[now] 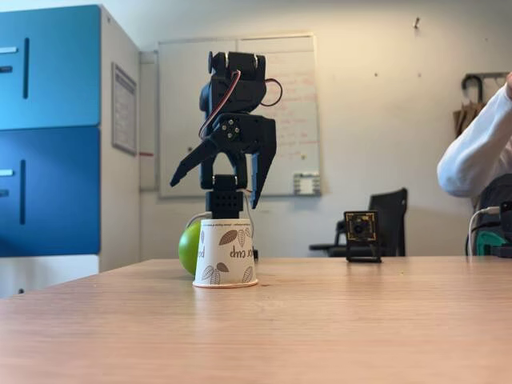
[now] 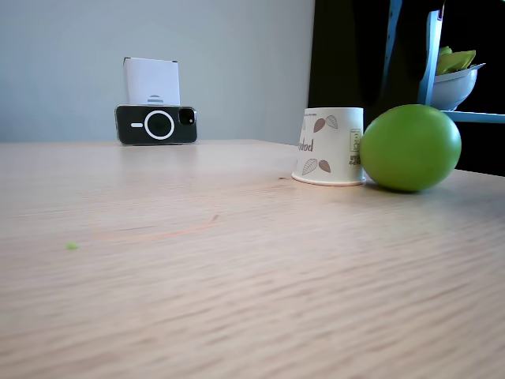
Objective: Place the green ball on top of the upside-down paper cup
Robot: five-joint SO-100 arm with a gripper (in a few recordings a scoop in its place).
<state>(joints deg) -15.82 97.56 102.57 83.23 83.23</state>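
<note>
The green ball (image 1: 189, 247) rests on the wooden table, mostly hidden behind the upside-down paper cup (image 1: 225, 253). From the opposite side, the ball (image 2: 411, 148) sits whole just right of the cup (image 2: 330, 147), touching or nearly touching it. The cup stands with its wide rim down, white with brown leaf prints. My black gripper (image 1: 215, 194) hangs above and behind the cup, fingers spread wide and pointing down, nothing between them.
A small black camera (image 1: 362, 236) stands on the table to the right. A phone on a stand (image 2: 156, 124) faces the scene from the far edge. A person's white sleeve (image 1: 478, 150) shows at the right. Blue cabinets (image 1: 50, 132) stand at left.
</note>
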